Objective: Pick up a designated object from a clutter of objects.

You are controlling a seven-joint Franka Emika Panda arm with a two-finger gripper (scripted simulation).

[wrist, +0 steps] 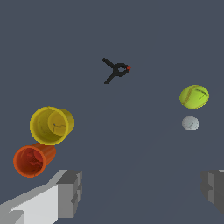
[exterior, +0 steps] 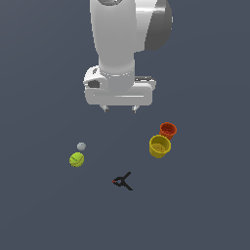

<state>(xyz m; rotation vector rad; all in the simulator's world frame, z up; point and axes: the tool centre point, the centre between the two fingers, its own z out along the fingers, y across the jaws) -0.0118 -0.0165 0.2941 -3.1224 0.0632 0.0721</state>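
The yellow-green ball with darker seam lines lies on the grey floor at the exterior view's left; it also shows in the wrist view. My gripper hangs high above the floor, well apart from the ball, jaws wide apart and empty; its fingers show in the wrist view. The yellow cup and the orange-red cup stand together at the exterior view's right. The black clamp with a red tip lies between ball and cups, nearer the front.
A small pale grey sphere sits just beside the ball, also in the wrist view. The cups and the clamp show in the wrist view too.
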